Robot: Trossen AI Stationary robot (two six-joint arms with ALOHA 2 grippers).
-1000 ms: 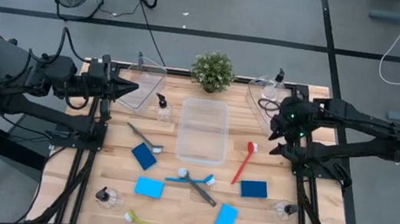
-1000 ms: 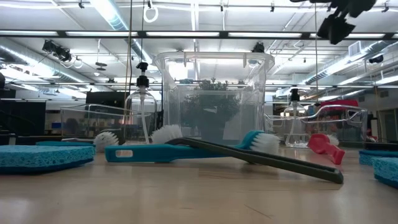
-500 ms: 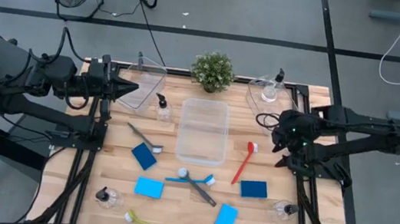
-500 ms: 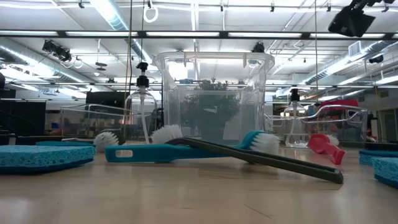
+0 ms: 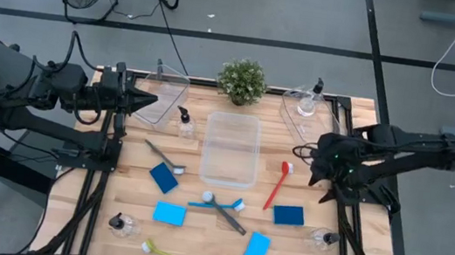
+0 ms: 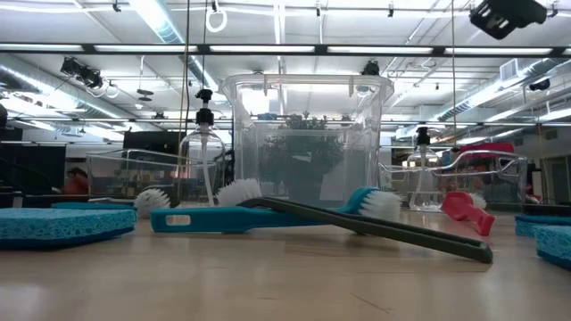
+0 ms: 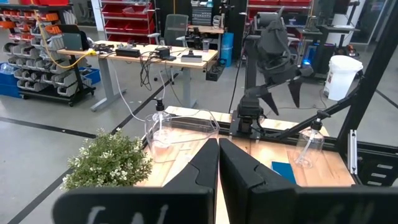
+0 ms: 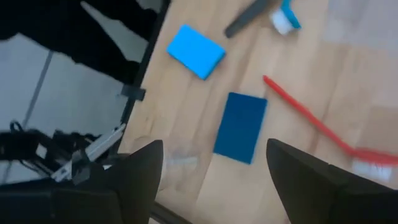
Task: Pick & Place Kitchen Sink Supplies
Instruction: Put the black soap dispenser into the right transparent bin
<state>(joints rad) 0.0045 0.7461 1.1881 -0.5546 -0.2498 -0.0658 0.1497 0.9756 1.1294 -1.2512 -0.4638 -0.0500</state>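
So the right gripper (image 5: 304, 162) is hanging above the table's right edge with its fingers spread wide and nothing in them. The red brush (image 5: 276, 185) lies just inward of it, bristle head toward the far edge, handle slanting back toward the near edge and the middle. A dark blue sponge (image 5: 288, 215) sits right beside the handle end, on the near side. Looks to me like the clear pump bottle at the near right is next, and the right arm is clearly closer. The left gripper (image 5: 148, 99) is parked at the far left corner, fingers pressed together.
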